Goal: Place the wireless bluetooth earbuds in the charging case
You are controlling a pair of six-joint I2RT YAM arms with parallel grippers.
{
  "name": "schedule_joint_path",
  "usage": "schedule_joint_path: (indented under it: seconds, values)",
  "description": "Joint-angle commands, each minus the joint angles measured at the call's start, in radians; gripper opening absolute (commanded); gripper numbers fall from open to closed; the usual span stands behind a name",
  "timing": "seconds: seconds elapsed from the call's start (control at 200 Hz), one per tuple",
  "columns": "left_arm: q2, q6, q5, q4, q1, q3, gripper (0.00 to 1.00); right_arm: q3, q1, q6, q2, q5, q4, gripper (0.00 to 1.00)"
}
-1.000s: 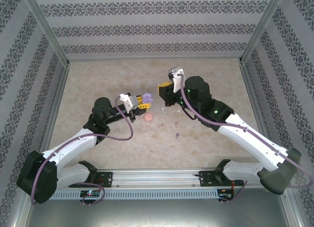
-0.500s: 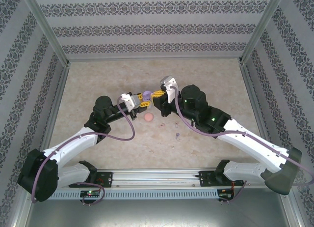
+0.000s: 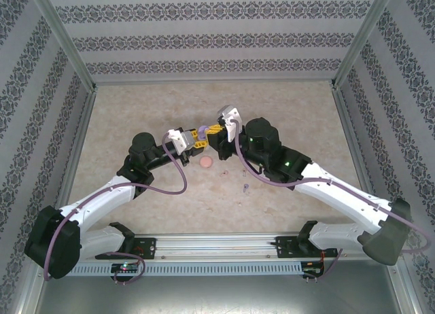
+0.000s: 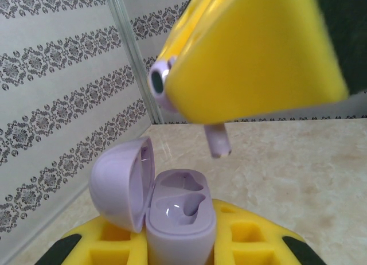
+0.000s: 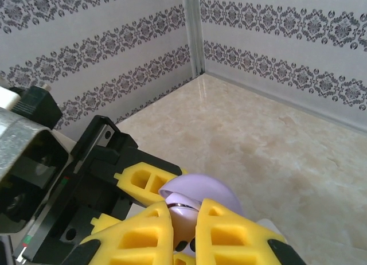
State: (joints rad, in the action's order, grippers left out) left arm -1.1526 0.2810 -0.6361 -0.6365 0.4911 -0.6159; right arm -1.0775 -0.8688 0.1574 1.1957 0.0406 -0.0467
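Note:
The open purple charging case (image 4: 180,219) stands upright between the yellow fingers of my left gripper (image 4: 180,239), which is shut on it. Its lid (image 4: 120,184) hangs open to the left and both wells look empty. A purple earbud (image 4: 217,141) hangs stem down just above the case, pinched in my right gripper, whose yellow finger (image 4: 258,47) looms overhead. In the right wrist view my right gripper (image 5: 184,212) is shut on that earbud (image 5: 183,220), with the case lid (image 5: 209,190) right behind it. From above, the left gripper (image 3: 197,140) and right gripper (image 3: 212,132) meet at mid-table.
A pinkish round case (image 3: 206,162) lies on the table just in front of the grippers. A few tiny earbuds (image 3: 243,171) (image 3: 245,187) lie loose to its right. Patterned walls with metal posts enclose the marbled table (image 3: 136,110).
My right gripper has swung left and down with the earbud, from beside the left gripper to right over the held case. The left arm has barely moved.

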Motion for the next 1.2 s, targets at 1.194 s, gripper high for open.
schedule_joint_path:
  seconds: [1.194]
  values:
    - [0.006, -0.046, -0.040, -0.051, 0.014, -0.061, 0.00, 0.062, 0.025, -0.003, 0.013, -0.043, 0.015, 0.11]
